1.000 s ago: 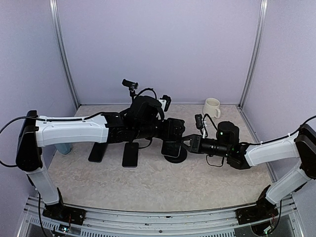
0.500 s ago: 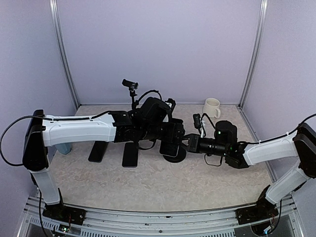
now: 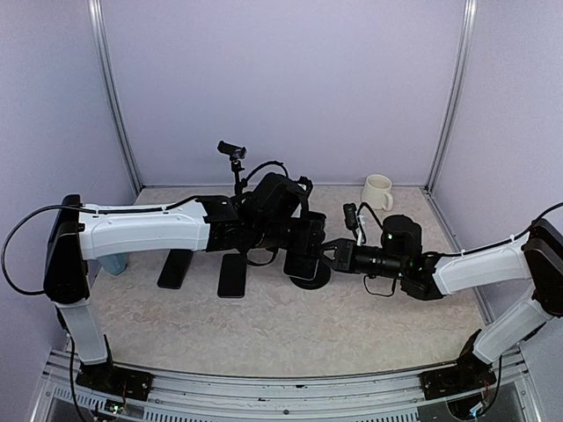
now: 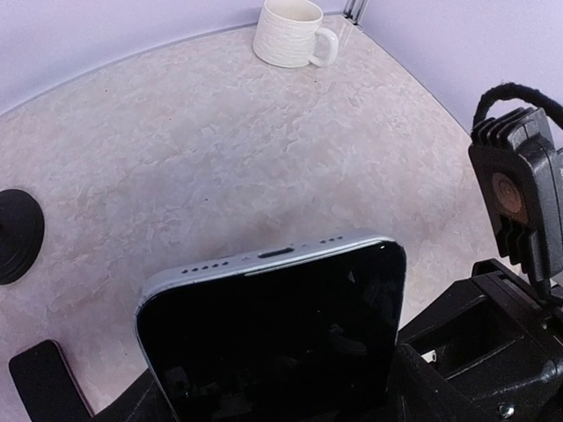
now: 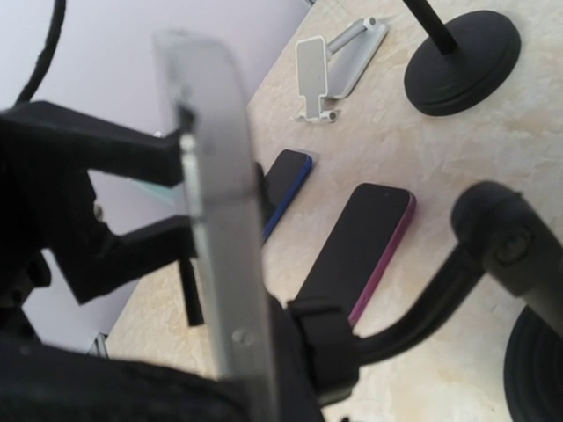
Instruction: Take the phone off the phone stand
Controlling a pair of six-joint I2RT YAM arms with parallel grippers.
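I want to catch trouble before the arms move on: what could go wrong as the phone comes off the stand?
1. The left gripper is around the phone, but a firm clamp isn't visible; pulling now could drop it.
2. If the right gripper slips off the stand, the stand may lift or tip along with the phone.

Two robot arms are shown: the left arm [image 3: 132, 230] and the right arm [image 3: 479, 268] are each built of white shells joined by black motor housings. The left hand [image 3: 308, 251] and right hand [image 3: 332, 254] are black. A braided black cable [image 4: 515, 90] is looped over a ribbed black wrist camera [image 4: 519, 189].
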